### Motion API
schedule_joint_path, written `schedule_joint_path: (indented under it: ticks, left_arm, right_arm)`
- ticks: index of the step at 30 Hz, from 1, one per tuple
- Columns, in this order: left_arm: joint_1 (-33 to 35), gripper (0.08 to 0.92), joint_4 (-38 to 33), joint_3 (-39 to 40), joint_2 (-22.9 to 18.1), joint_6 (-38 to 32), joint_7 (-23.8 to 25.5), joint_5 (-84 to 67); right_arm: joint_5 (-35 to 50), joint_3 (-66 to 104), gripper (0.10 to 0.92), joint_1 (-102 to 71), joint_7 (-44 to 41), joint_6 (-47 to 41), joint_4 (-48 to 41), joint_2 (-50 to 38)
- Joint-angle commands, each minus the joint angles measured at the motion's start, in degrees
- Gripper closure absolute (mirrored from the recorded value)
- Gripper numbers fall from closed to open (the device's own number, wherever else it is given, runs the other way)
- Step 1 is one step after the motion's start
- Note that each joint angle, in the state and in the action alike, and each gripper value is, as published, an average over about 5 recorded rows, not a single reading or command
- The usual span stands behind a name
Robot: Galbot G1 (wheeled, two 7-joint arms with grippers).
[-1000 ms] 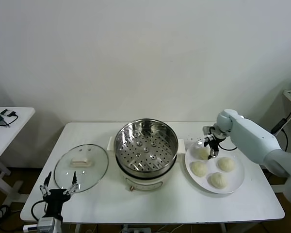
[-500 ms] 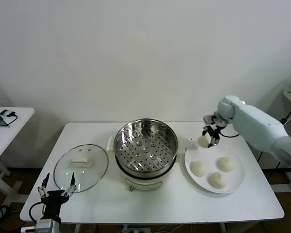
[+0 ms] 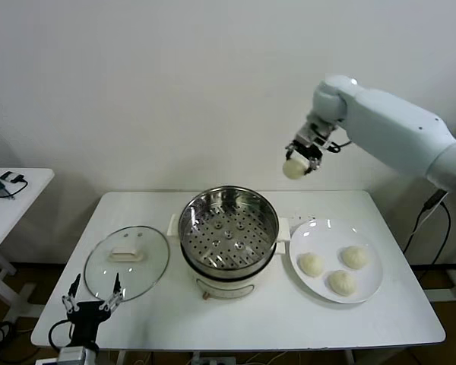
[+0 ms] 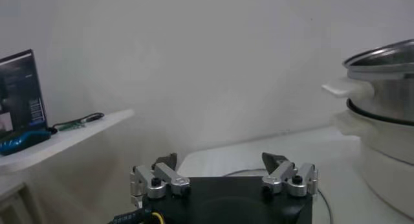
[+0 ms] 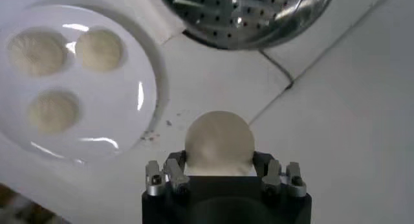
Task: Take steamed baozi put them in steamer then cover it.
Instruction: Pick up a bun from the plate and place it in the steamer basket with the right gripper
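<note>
My right gripper is shut on one pale baozi, held high in the air to the right of and above the steamer. The steamer is a shiny steel pot with a perforated tray, and nothing lies on the tray. Three more baozi lie on the white plate to the steamer's right. The glass lid rests flat on the table, left of the steamer. My left gripper hangs open near the table's front left edge, holding nothing.
The white table carries everything. A smaller side table with cables stands to the far left. A cable runs across the tabletop behind the steamer. The wall rises close behind the table.
My right gripper has lifted one baozi off the plate and carried it up and leftward, towards the steamer. The left arm has hardly moved.
</note>
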Motion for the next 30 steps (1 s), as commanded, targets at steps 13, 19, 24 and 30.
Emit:
schedule_joint_path:
  ticks: [13, 19, 24, 30]
  left_arm:
    - [3.0, 0.177, -2.9, -0.2, 1.6, 0.2, -0.4, 0.2]
    - [3.5, 0.177, -3.2, 0.0, 1.7, 0.0, -0.4, 0.0]
    - [3.4, 0.177, -3.1, 0.2, 1.7, 0.2, -0.4, 0.0]
    - [3.1, 0.177, -2.9, 0.2, 1.6, 0.3, -0.5, -0.1]
  right_arm:
    - [-20.6, 3.0, 0.339, -12.6, 1.4, 10.2, 6.3, 15.1]
    - [-23.7, 3.2, 0.338, -15.6, 1.8, 10.9, 4.5, 15.2]
    - [-24.2, 2.9, 0.336, -16.6, 1.8, 11.0, 3.7, 15.1]
    - [-25.2, 3.0, 0.332, -17.8, 2.1, 11.2, 2.4, 15.4]
